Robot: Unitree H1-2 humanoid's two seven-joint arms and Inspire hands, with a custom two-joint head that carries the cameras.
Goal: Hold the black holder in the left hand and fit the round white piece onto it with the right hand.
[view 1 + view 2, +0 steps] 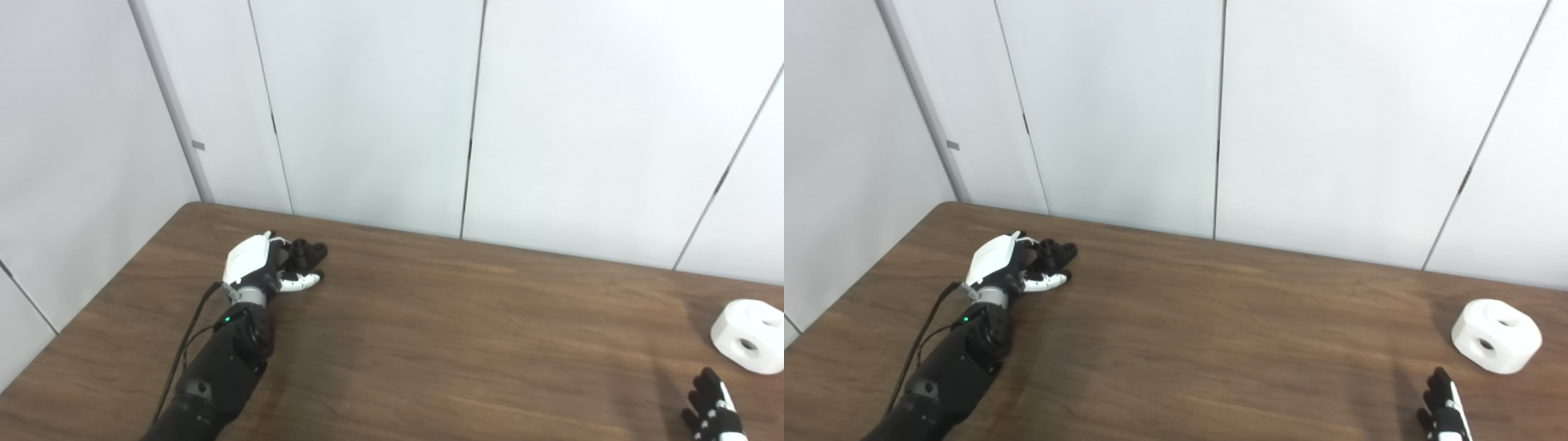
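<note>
My left robot hand (263, 266) curls around the holder (306, 252) on the worktop (441, 343), ready to lift it; the white piece (1496, 335) waits just beyond my right robot hand (1444, 410), fingers spread, empty.

bare table (1213, 343) between hands, wall (1274, 122) behind

Brown wooden table (465, 343), white panelled wall (367, 110)

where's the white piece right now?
The round white piece sits on the table at the far right in both eye views, just beyond the right hand, untouched. The black holder is across the table at the left hand.
</note>
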